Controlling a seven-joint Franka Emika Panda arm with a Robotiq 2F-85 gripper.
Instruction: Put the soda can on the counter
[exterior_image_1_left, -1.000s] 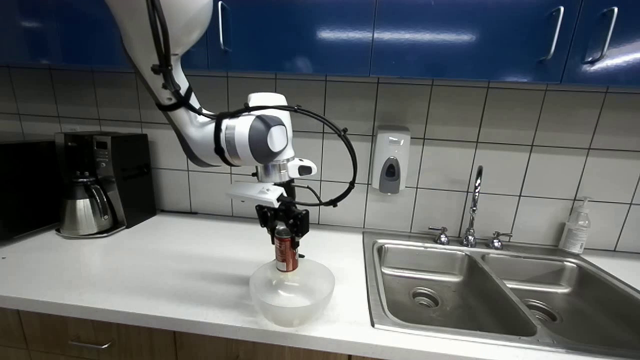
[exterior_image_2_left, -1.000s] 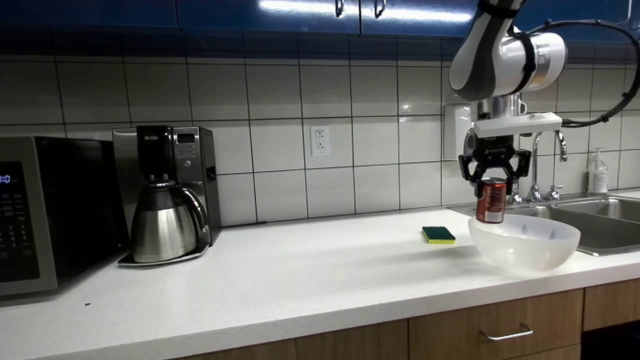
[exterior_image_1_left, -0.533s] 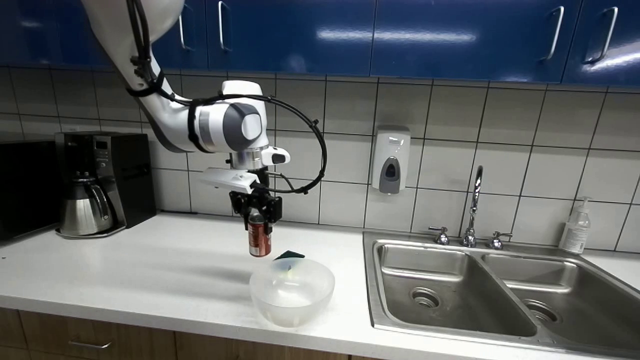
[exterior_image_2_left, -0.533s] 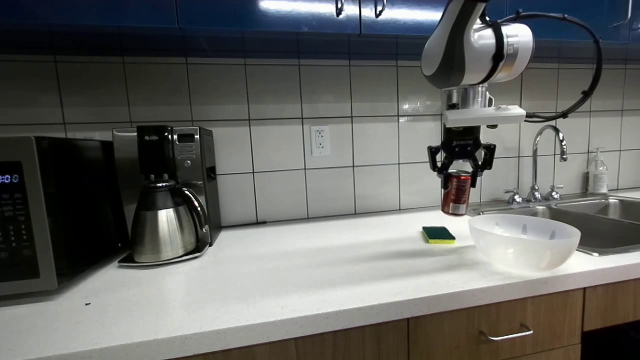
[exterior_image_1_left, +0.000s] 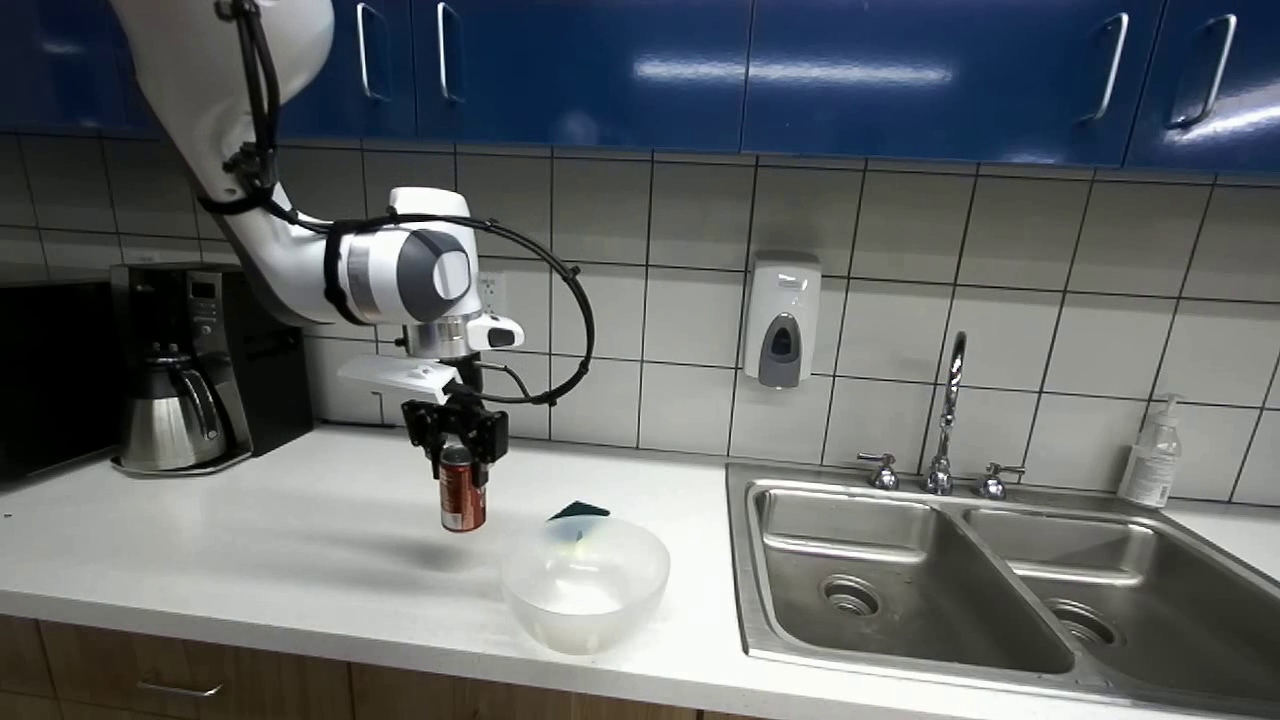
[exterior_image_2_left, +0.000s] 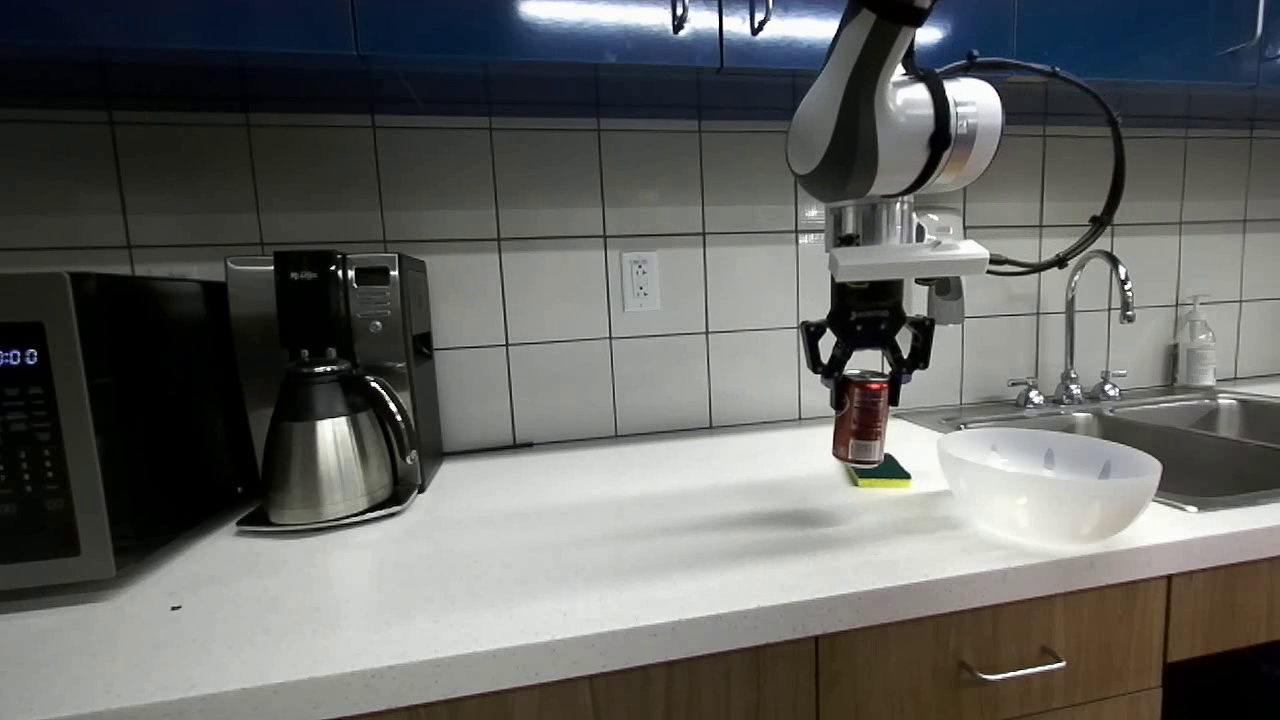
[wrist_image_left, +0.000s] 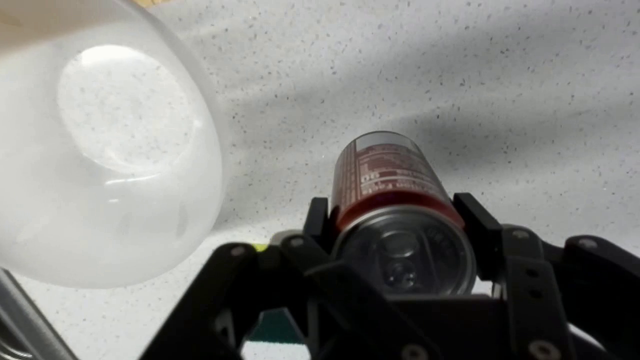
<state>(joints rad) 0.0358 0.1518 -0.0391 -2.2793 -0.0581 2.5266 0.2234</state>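
Note:
The soda can (exterior_image_1_left: 463, 505), small and red with a silvery top, is held upright in my gripper (exterior_image_1_left: 462, 468). In both exterior views it hangs above the white counter (exterior_image_1_left: 300, 540), apart from it, with a shadow on the surface. In an exterior view the can (exterior_image_2_left: 861, 430) is between the fingers of the gripper (exterior_image_2_left: 864, 393) and overlaps the sponge behind it. In the wrist view the fingers (wrist_image_left: 392, 222) press both sides of the can (wrist_image_left: 387, 172) near its top. The speckled counter (wrist_image_left: 280, 65) lies below.
A clear round bowl (exterior_image_1_left: 585, 605) stands on the counter beside the can. A green and yellow sponge (exterior_image_2_left: 882, 478) lies behind the bowl. The steel double sink (exterior_image_1_left: 748, 575) is further along. A coffee maker (exterior_image_2_left: 405, 340) and a microwave (exterior_image_2_left: 150, 420) stand at the opposite end.
The gripper has carried the can from over the bowl sideways toward the coffee maker. It rose at first, then came lower. The sponge came into sight in an exterior view. The bowl stayed put.

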